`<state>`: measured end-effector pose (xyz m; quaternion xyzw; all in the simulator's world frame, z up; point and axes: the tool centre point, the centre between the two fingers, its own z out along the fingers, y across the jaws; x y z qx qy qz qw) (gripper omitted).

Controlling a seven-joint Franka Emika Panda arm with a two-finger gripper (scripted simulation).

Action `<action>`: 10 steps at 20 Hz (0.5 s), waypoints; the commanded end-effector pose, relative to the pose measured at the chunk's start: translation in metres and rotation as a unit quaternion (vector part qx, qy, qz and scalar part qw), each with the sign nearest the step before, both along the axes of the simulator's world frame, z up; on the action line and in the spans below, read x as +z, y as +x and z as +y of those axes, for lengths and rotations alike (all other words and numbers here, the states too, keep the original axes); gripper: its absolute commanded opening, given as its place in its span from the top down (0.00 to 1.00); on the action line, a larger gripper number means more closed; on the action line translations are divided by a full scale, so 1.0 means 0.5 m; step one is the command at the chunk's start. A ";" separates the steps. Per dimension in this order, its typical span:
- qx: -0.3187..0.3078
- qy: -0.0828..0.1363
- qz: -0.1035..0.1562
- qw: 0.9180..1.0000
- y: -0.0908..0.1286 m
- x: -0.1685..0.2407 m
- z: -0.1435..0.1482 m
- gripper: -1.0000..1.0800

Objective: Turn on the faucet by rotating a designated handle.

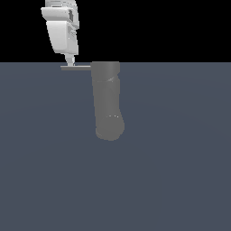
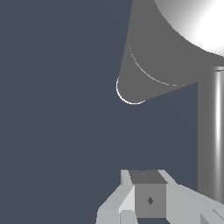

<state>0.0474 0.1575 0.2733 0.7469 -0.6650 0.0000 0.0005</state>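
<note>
Slate-blue floor (image 1: pixel 45 171) under grey faucet (image 1: pixel 107 103), gripper (image 1: pixel 70 63) at handle (image 1: pixel 76 68), finger spread unclear.

Tool above the handle's outer end, beside the faucet

In the exterior view the faucet (image 1: pixel 107 101) stands near the middle of the surface (image 1: pixel 180 171). The handle (image 1: pixel 76 68) sticks out sideways from the faucet's top toward the exterior view's left. The tool (image 1: pixel 70 62) comes down from above, its tip at the handle's far end, apart from the faucet body.
</note>
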 end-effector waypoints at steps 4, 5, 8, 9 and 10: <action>-0.007 0.000 0.000 1.000 0.003 -0.006 0.004 1.00; -0.007 0.000 0.000 1.000 0.003 -0.006 0.004 1.00; -0.006 0.000 0.000 1.000 -0.003 -0.006 0.003 1.00; -0.006 0.000 0.000 1.000 -0.008 -0.006 0.003 1.00; -0.006 0.000 0.000 1.000 -0.014 -0.006 0.002 1.00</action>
